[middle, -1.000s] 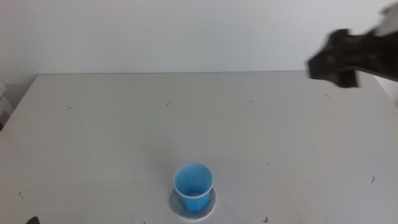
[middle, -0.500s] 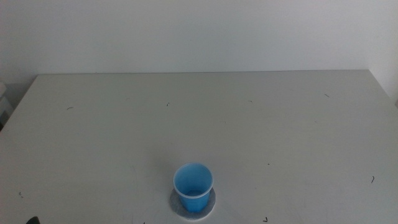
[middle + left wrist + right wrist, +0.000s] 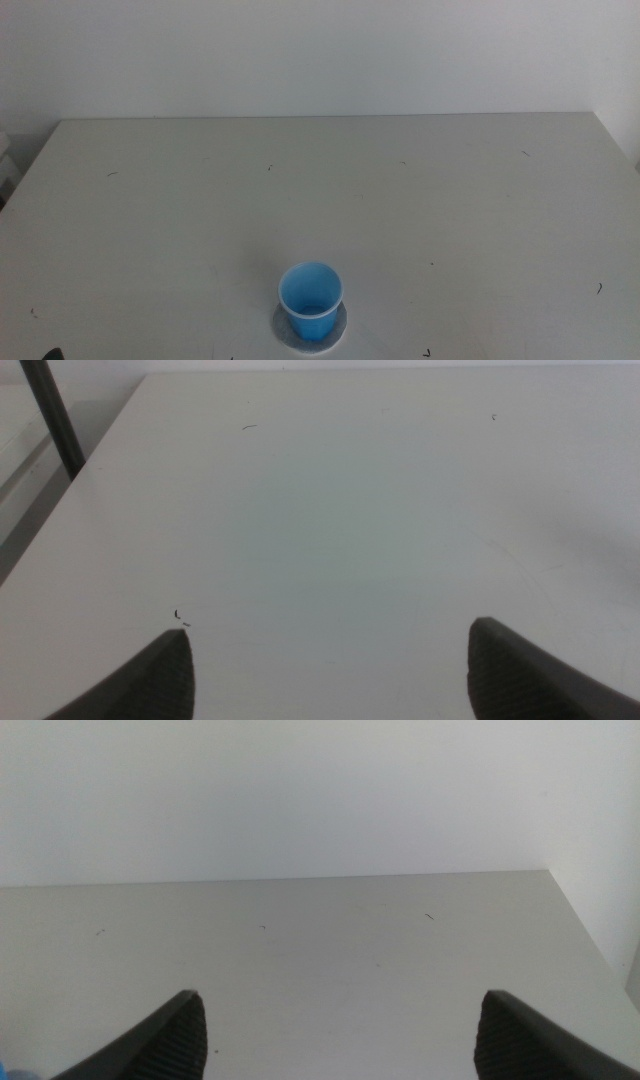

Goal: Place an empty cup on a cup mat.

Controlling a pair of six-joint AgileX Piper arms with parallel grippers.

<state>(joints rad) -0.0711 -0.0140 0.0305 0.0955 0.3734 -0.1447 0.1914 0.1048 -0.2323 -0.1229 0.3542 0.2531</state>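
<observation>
We see the cup upright on the cup mat; both hands spread, best kept clear.

Right arm gone from the middle view; a second ago it filled the far right corner above the table. Right gripper now shows only in its wrist view, jaws wide apart.

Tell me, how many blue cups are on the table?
1. The cup stands upright on the cup mat, near the table's front edge in the middle view. No others show.
</observation>
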